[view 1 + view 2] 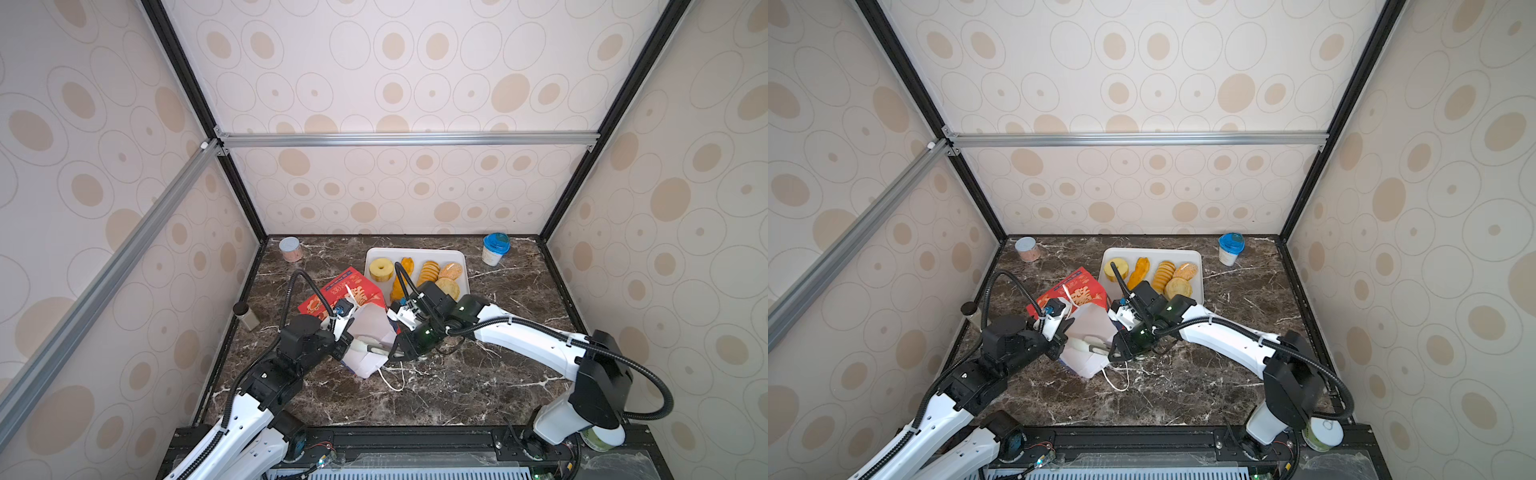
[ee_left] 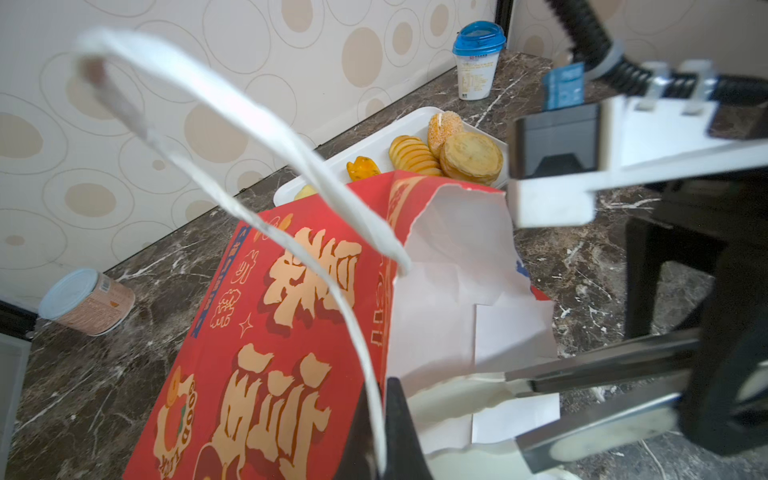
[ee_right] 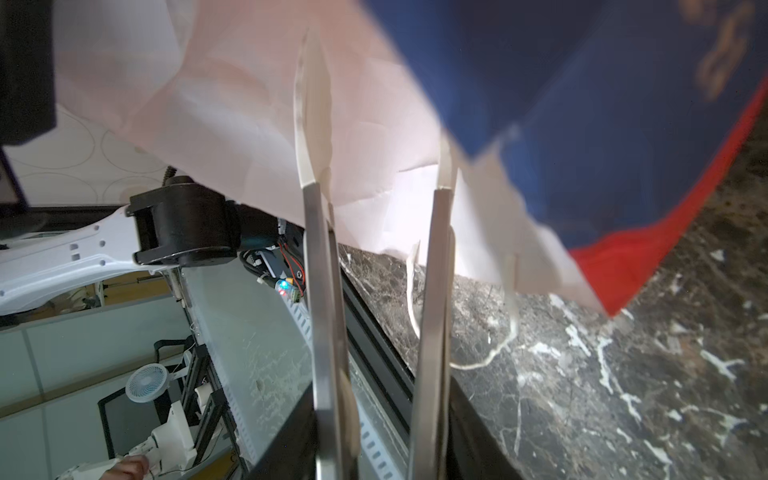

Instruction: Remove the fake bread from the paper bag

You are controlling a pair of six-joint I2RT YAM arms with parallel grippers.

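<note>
Bag pinned open, long claw fishing inside

Centre of both top views, the paper bag [image 1: 351,291] lies tipped with its white-lined mouth toward the lower frame; the left gripper [image 2: 384,419] is clamped tight on the rim beside a cord handle [image 2: 353,210], propping the mouth up, I'd say, so the right gripper [image 3: 374,137] can reach in, its long blades partly apart inside the lining with nothing visible between them. Five pieces of the fake bread [image 1: 429,272] sit on the white tray [image 1: 415,250] just above the bag, so likely one is left inside, though I can't see it. Bag print: big cream Chinese characters and a round emblem reading "GOOD"; the blue band's script and the labels on the blue-lidded cup [image 1: 495,249] and the can [image 1: 289,249] are too small to read
</note>
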